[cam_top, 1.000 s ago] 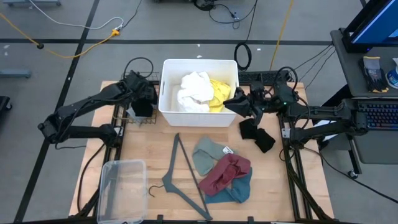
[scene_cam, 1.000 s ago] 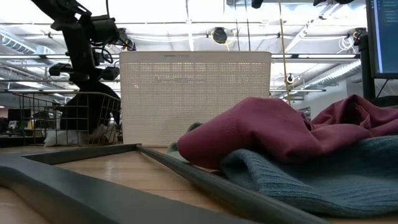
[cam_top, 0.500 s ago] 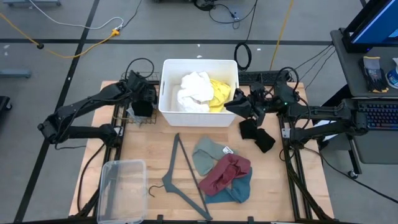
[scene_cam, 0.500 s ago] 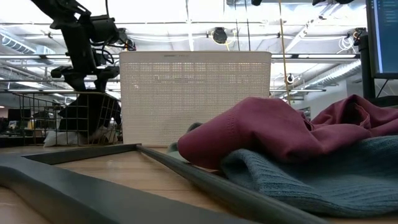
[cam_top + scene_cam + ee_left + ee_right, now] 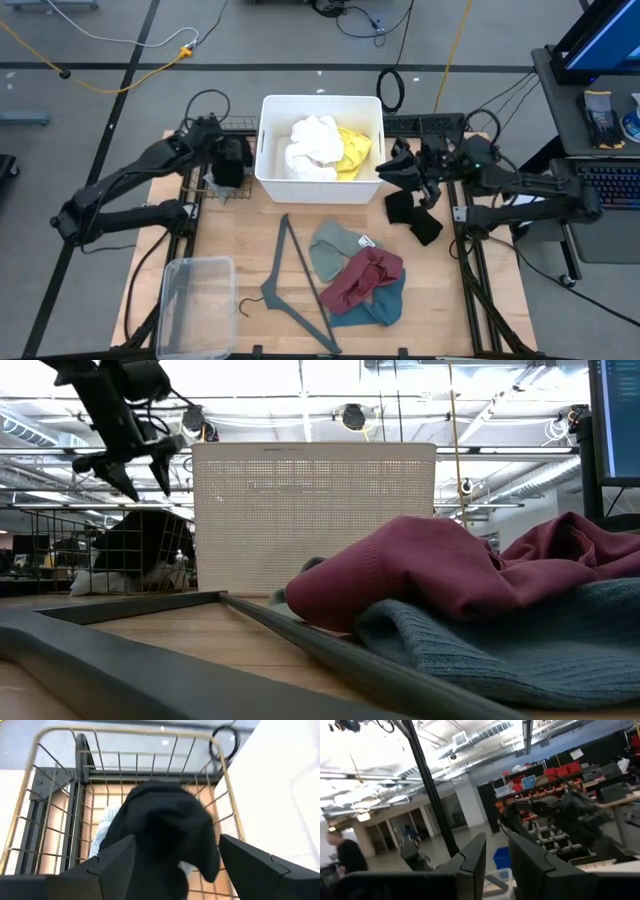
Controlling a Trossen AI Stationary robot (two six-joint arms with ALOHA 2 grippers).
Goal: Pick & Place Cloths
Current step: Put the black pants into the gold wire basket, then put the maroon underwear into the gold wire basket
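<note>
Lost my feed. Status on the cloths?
Left gripper open above black cloth in wire basket. Right gripper beside white bin. Nothing blocking.

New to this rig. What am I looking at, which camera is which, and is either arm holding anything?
Two dark robot arms sort cloths at a wooden table. The high view looks straight down, the low view sits at tabletop height, and each wrist carries a camera.

The left gripper hangs open and empty above a small wire basket holding a black cloth. The right gripper is beside the white plastic bin, which holds white and yellow cloths.

On the table: a second black cloth, sage-green, maroon and teal cloths, a grey hanger and a clear tub.
</note>
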